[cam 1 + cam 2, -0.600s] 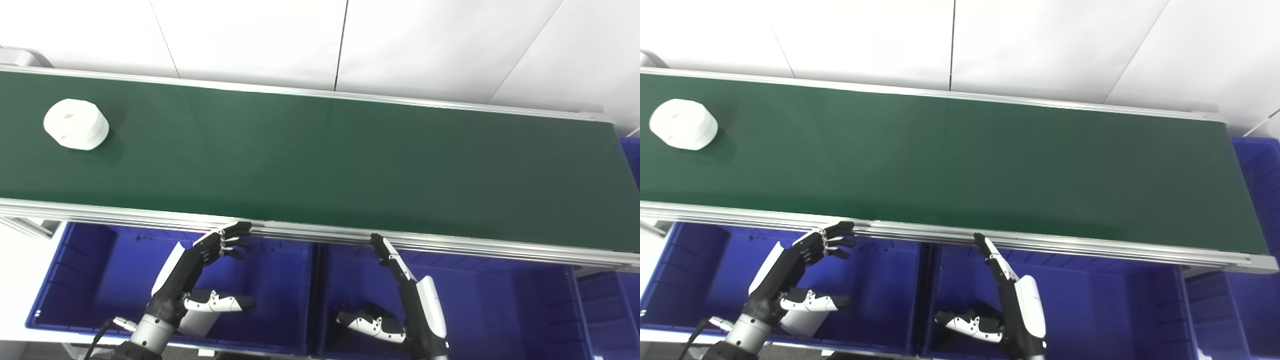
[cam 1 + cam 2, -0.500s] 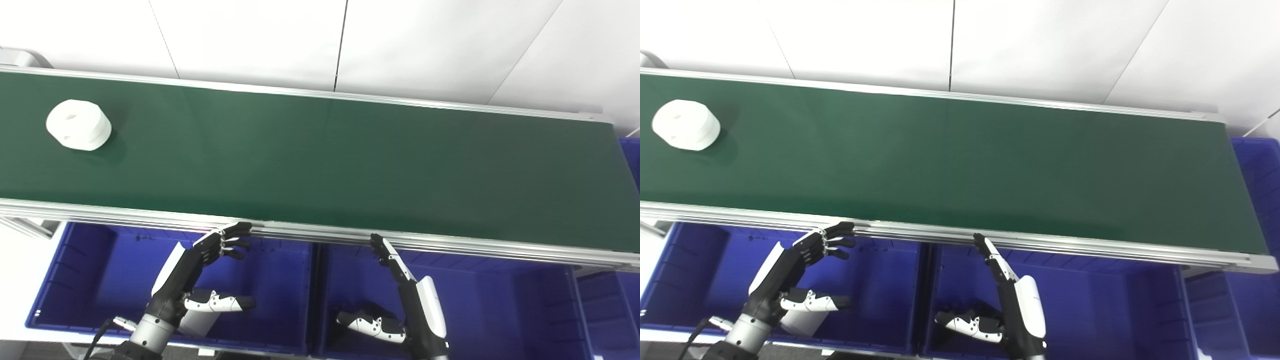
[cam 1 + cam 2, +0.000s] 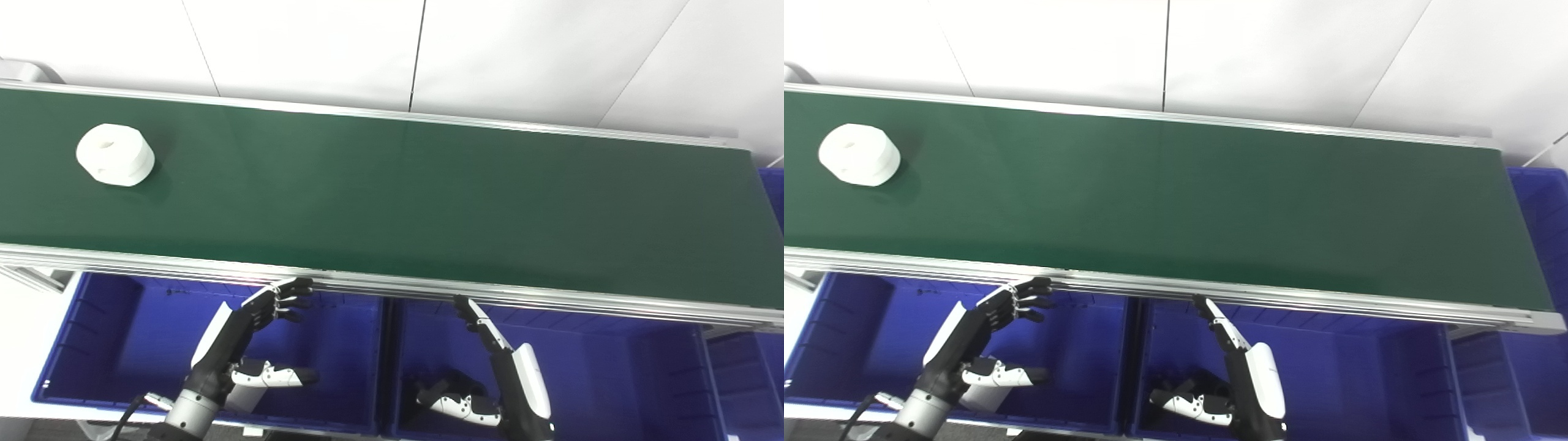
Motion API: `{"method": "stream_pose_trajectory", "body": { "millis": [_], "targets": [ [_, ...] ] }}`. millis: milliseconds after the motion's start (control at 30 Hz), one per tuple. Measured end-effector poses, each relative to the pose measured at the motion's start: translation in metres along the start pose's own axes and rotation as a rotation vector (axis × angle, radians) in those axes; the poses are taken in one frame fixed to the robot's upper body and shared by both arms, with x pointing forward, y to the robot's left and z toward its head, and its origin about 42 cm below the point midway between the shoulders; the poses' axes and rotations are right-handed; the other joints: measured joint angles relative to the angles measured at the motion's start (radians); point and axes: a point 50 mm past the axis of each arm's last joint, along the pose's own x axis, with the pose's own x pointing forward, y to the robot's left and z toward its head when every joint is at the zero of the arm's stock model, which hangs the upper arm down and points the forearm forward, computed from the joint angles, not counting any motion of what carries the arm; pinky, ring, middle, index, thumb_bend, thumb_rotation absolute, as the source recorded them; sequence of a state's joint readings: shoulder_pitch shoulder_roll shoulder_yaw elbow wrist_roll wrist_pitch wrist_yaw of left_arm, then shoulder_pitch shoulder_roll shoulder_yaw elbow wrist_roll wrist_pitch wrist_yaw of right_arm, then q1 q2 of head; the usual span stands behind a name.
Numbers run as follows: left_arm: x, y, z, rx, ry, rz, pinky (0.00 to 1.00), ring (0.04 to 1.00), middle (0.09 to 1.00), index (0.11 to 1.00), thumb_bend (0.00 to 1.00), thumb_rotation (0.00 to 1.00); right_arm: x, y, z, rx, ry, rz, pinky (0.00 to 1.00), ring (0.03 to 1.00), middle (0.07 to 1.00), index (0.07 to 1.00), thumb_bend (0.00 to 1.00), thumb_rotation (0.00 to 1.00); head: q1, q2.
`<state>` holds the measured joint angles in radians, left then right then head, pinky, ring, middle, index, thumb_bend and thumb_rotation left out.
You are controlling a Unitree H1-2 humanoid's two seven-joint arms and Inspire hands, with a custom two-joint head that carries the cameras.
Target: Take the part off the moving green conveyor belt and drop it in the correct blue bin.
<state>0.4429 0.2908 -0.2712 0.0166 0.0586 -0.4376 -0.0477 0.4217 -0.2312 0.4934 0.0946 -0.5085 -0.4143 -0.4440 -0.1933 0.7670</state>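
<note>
The white round part [image 3: 115,154], a stepped disc with a small hole in its top face, lies flat on the green conveyor belt [image 3: 392,196] near the belt's far-left end, roughly midway between the rear and front rails. It is in contact with the belt only and is well apart from both robot hands. The belt runs across the full width of both views, bounded by a silver aluminium front rail [image 3: 392,286] and a thinner rear rail, with a white panelled wall [image 3: 392,49] behind it. Below the front rail stand two blue bins side by side: the left blue bin [image 3: 110,343] and the right blue bin [image 3: 612,367], separated by a shared dividing wall near the centre of the views. A further blue bin [image 3: 1540,202] shows at the right end of the belt. The left robot hand [image 3: 257,343] hovers over the left blue bin, released and holding nothing, with its black fingers [image 3: 288,297] spread and reaching up close to the underside of the front rail and its thumb extended sideways. The right robot hand [image 3: 490,373] hovers over the right blue bin, also released and empty, with its fingers extended upward toward the front rail and its thumb held apart, pointing left. Whether either hand's fingertips touch the rail cannot be determined.
</note>
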Motion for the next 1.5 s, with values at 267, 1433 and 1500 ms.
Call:
{"method": "stream_pose_trajectory", "body": {
  "millis": [267,1433,1500],
  "targets": [
    [0.006,-0.004,-0.001,0.017,-0.007,-0.004,0.64,0.717,0.779,0.781,0.80,0.25,0.000,0.002,-0.002,0.003,0.001,-0.001,0.78,0.821,0.845,0.899,0.83,0.41,0.017,-0.022],
    [0.004,-0.022,-0.023,0.161,0.002,-0.023,0.56,0.644,0.689,0.675,0.87,0.22,-0.012,0.006,-0.038,-0.043,0.032,-0.009,0.75,0.805,0.824,0.885,0.86,0.38,0.338,-0.311],
    [0.003,-0.023,-0.022,0.157,-0.001,-0.011,0.56,0.641,0.685,0.672,0.87,0.23,-0.012,0.005,-0.038,-0.044,0.032,-0.011,0.74,0.804,0.824,0.885,0.86,0.38,0.338,-0.308]
  ]
}}
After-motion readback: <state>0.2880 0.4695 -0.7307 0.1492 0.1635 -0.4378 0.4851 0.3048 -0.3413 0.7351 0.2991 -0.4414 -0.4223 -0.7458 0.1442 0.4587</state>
